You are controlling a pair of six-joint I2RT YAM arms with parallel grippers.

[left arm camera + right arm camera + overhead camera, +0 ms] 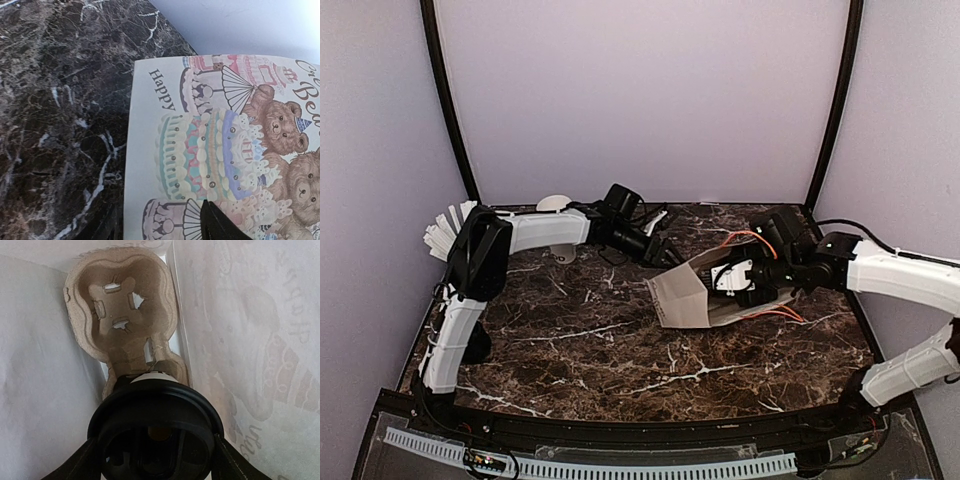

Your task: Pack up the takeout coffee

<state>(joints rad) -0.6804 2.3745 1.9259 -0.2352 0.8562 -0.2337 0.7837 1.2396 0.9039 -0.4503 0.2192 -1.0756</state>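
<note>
The takeout coffee shows in the right wrist view as a round black lid with a sliver of white cup above it. My right gripper is shut on it, one finger on each side of the lid. It is held inside a paper bag that lies on its side, pointed toward a brown cardboard cup carrier at the bag's bottom. From above, the right gripper reaches into the bag's mouth. My left gripper is open at the bag's back edge, one finger over the bear-printed side.
White paper-wrapped straws fan out at the back left beside the left arm. A white round object sits by the back wall. The bag's orange handles loop out at its mouth, on either side of the right gripper. The dark marble table is bounded by walls behind and at both sides.
</note>
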